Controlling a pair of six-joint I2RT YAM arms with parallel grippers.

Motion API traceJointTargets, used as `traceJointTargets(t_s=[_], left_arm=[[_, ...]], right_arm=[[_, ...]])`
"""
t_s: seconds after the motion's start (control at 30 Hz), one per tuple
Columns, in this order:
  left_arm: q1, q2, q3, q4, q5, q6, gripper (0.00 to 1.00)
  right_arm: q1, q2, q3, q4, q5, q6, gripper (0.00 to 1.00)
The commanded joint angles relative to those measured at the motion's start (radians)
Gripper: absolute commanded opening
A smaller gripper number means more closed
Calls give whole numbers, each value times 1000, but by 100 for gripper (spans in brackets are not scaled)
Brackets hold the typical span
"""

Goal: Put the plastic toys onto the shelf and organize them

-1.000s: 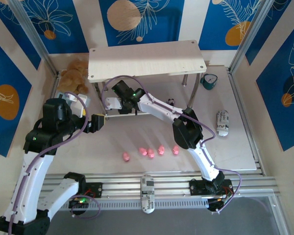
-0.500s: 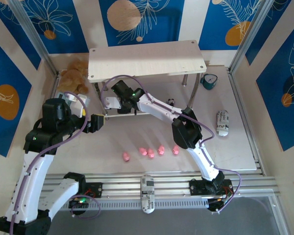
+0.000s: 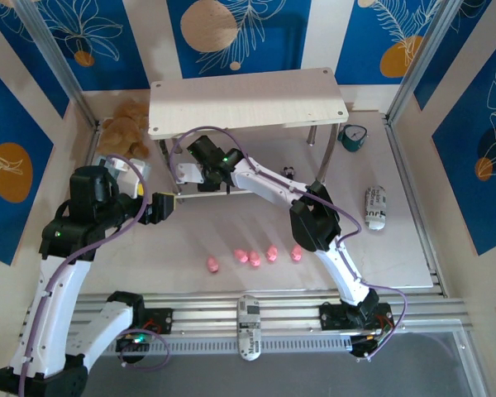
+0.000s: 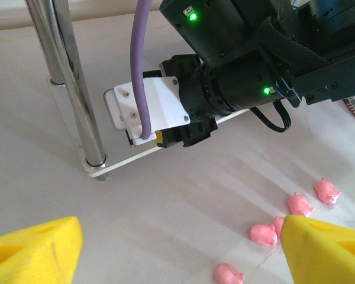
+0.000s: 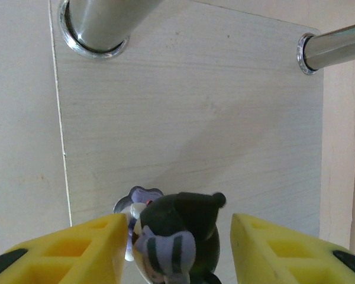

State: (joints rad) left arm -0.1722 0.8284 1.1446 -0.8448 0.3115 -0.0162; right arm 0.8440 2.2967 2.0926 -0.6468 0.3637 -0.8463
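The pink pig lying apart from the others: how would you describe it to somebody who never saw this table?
Find the two-tier shelf at the back of the table, then the row of pink pigs on the table in front of it. Take the leftmost pig: a clear gap separates it from the other four, which lie close together.

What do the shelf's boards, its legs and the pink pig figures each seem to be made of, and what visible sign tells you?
Shelf boards: likely laminate or wood-look board with a matte finish; fine pale grain lines run across them.
Legs: metal, polished; they show bright mirror-like reflections.
Pink pig figures: probably moulded plastic; they are smooth, with one even colour and a slight sheen.
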Motion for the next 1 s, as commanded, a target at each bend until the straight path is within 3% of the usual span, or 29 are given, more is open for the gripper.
traceJointTargets(t_s=[0.0, 0.1, 0.17, 0.2, 0.97], left_arm=[[20, -2, -9, 26, 32, 19, 86], [26, 0, -11, 25, 36, 19, 86], [27, 0, -14, 28, 39, 19, 86], [30, 0, -14, 29, 43, 19, 86], [65, 0, -24, 26, 82, 25, 86]], right_arm=[[3, 21, 39, -7, -6, 13, 50], [4, 21, 42, -4, -5, 14, 51], [3, 21, 45, 1, -8, 21, 67], [3, 21, 47, 2, -9, 25, 70], [5, 7, 42, 64, 37, 26, 76]])
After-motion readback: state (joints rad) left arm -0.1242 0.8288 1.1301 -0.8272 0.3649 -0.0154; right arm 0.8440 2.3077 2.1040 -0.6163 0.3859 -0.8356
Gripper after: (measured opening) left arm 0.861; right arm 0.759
